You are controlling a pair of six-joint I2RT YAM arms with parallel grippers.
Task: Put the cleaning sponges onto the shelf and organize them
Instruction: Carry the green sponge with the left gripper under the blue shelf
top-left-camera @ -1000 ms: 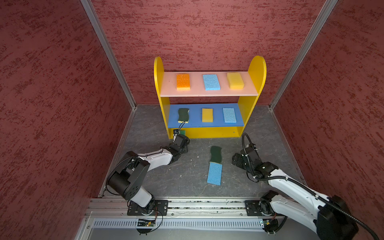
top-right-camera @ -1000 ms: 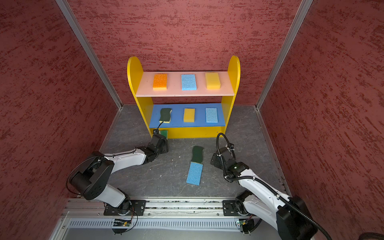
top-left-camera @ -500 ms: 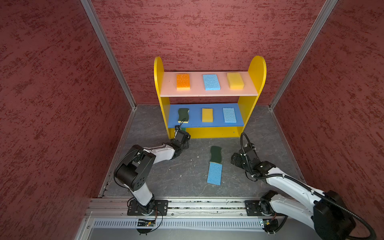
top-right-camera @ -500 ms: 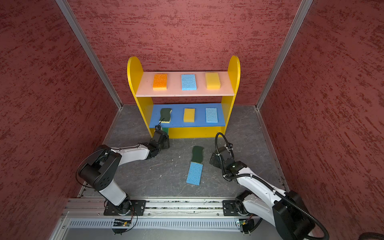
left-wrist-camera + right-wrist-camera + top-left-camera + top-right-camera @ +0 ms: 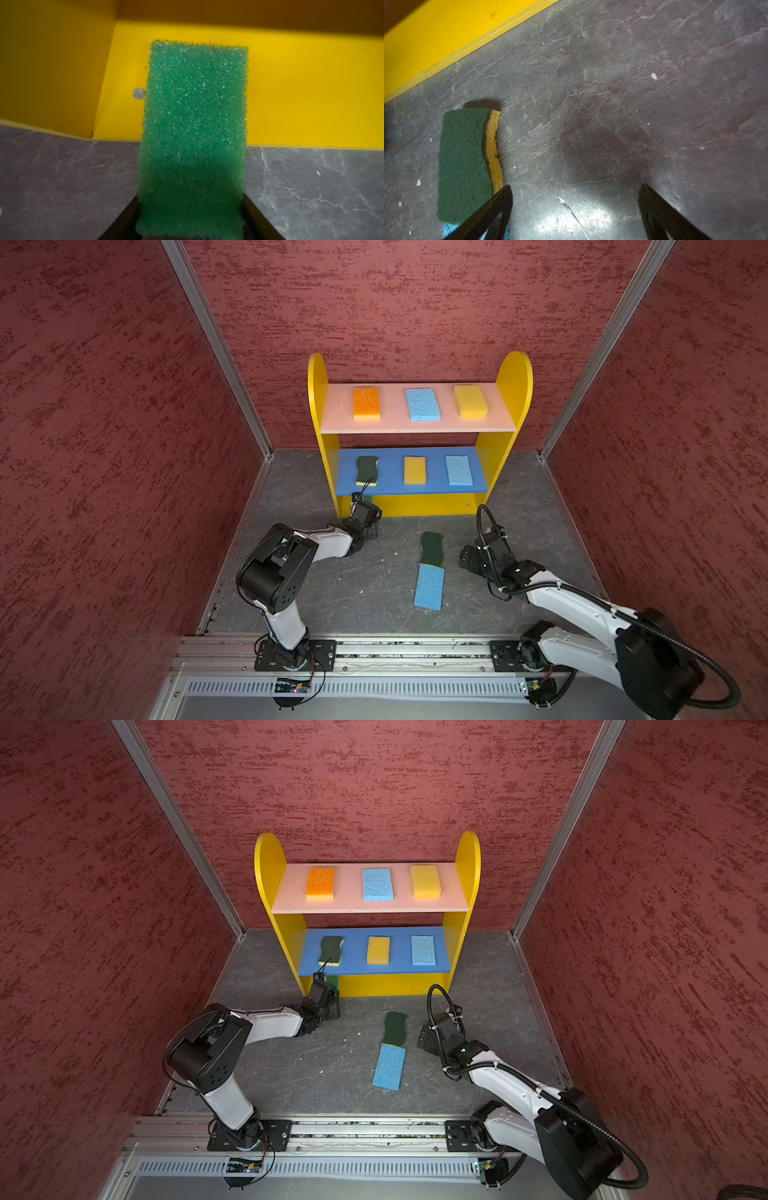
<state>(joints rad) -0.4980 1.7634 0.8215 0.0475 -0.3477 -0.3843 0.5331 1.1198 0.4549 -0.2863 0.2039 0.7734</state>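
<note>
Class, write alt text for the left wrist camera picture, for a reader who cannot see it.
A green sponge, gripped between the left end effector's dark fingers, reaches over the shelf's yellow base. Grey marbled floor lies in front.

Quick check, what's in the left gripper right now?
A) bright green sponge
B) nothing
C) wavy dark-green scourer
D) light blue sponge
A: the left wrist view shows the bright green sponge clamped between the fingers of the left gripper, with its far end reaching over the yellow base of the shelf.
</note>
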